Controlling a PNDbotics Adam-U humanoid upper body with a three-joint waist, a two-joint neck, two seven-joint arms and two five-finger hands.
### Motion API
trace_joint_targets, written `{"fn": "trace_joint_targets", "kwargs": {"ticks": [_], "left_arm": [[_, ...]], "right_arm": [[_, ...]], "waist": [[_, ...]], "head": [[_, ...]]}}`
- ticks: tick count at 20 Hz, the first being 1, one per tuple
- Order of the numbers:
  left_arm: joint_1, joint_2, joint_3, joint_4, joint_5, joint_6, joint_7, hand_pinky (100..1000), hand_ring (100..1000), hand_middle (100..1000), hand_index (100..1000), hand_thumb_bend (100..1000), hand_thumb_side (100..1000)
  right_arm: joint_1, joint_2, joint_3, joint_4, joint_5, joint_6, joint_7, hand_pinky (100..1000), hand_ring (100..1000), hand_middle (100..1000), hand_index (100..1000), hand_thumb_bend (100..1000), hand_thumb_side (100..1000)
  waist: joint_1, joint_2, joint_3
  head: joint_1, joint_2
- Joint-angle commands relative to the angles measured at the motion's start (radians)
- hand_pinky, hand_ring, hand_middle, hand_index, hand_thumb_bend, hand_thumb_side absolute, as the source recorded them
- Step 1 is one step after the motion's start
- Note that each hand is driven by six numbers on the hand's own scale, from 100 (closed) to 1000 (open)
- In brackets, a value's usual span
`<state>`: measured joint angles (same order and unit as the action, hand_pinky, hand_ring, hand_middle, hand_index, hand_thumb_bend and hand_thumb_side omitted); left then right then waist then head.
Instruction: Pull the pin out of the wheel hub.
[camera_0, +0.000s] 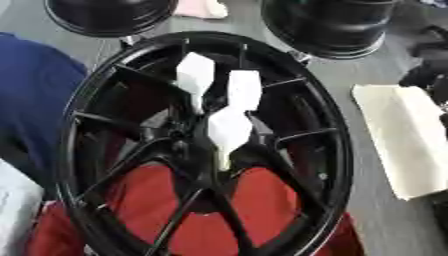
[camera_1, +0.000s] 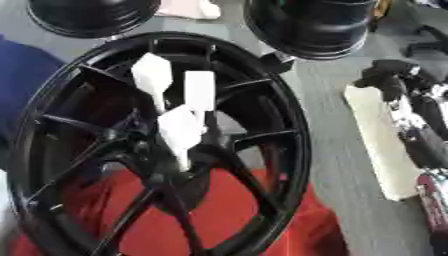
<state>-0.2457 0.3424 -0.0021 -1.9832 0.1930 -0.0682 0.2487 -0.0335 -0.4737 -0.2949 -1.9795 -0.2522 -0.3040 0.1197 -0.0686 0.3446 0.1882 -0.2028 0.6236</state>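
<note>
right arm (camera_1: 411, 115) black with silver joints and a red patch.

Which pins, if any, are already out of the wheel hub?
None, it seems. All three white pins stand among the spokes of the wheel, narrow ends toward the hub. Their tips are too dark to confirm.

A large glossy black spoked wheel hub (camera_1: 157, 145) fills most of the view, standing over a red cloth (camera_1: 236, 220) at the lower edge. Three white wedge-shaped pins (camera_1: 179, 127) sit in a cluster near its centre — two above, one below. Two more black round rims (camera_1: 319, 25) lie at the top edge. On the grey floor to the right lies a pale rectangular pad (camera_1: 381, 140); beside it, at the right edge, the robot's black right hand (camera_1: 389, 75) — its fingers cannot be made out.
</note>
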Motion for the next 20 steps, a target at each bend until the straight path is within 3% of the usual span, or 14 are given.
{"fn": "trace_joint_targets", "kwargs": {"ticks": [1, 4, 8, 9, 10, 14, 20], "left_arm": [[0.0, 0.018, 0.006, -0.017, 0.001, 0.001, 0.0, 652, 738, 597, 685, 118, 665], [0.002, 0.022, 0.005, -0.017, 0.0, 0.002, 0.001, 651, 739, 597, 685, 119, 666], [0.004, 0.028, 0.003, -0.017, -0.002, 0.004, 0.0, 651, 740, 597, 685, 119, 666], [0.004, 0.03, 0.003, -0.017, -0.003, 0.004, 0.0, 651, 741, 597, 685, 119, 665], [0.005, 0.032, 0.003, -0.017, -0.003, 0.004, 0.0, 651, 741, 596, 685, 119, 665], [0.008, 0.039, 0.001, -0.017, -0.004, 0.006, -0.001, 651, 742, 597, 685, 118, 667], [0.007, 0.047, -0.005, -0.017, -0.005, 0.007, -0.006, 650, 744, 597, 685, 115, 669]], "right_arm": [[0.005, -0.066, -0.001, -0.021, 0.012, -0.013, 0.01, 849, 687, 671, 770, 100, 523], [0.01, -0.137, 0.008, -0.021, 0.043, -0.033, 0.017, 849, 694, 675, 775, 100, 500], [0.008, -0.295, 0.033, -0.021, 0.087, -0.057, 0.037, 849, 708, 686, 785, 100, 450], [0.004, -0.338, 0.038, -0.021, 0.097, -0.064, 0.044, 849, 715, 688, 788, 100, 495], [0.0, -0.381, 0.044, -0.021, 0.106, -0.07, 0.048, 848, 719, 694, 791, 100, 412], [-0.021, -0.532, 0.076, -0.021, 0.12, -0.08, 0.06, 847, 733, 703, 796, 100, 363], [-0.081, -0.68, 0.133, -0.021, 0.127, -0.109, 0.092, 848, 753, 717, 805, 100, 315]], "waist": [[-0.001, -0.025, 0.001], [-0.007, -0.026, 0.001], [-0.015, -0.028, 0.003], [-0.017, -0.028, 0.004], [-0.019, -0.029, 0.004], [-0.028, -0.031, 0.004], [-0.036, -0.03, 0.012]], "head": [[0.005, 0.006], [0.009, 0.009], [0.009, 0.011], [0.01, 0.012], [0.009, 0.012], [0.009, 0.013], [0.013, 0.011]]}}
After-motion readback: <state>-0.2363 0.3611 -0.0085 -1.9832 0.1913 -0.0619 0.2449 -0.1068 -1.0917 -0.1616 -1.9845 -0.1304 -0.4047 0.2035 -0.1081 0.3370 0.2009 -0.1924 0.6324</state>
